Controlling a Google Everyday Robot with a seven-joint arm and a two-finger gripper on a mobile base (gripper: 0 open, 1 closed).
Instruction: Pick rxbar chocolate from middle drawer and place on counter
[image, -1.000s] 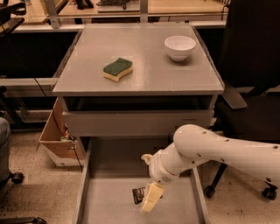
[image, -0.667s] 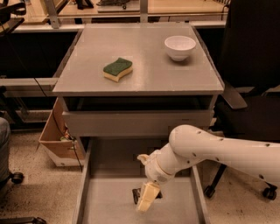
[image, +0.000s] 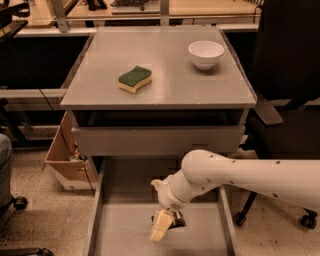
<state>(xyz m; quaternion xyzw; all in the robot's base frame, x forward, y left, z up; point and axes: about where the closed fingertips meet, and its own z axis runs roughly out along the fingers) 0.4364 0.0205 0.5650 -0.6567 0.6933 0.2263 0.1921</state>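
Grey table (image: 200, 85) up top holds sponge (image: 135, 79) and white bowl (image: 206, 53); down in the middle drawer (image: 120, 225) your claw (image: 162, 227) is right at the rxbar chocolate (image: 176, 221), grip is open. Make sure you pinch across the wrapper, then lift straight up

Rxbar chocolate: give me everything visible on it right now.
Only a small dark, brown-black patch of the rxbar chocolate shows. It appears to lie flat on the bare grey floor of the open middle drawer, right of centre. The gripper is down inside the drawer right at the bar's left end, and it and the arm's wrist cover most of the bar. No lettering can be read, and the bar is not gripped.
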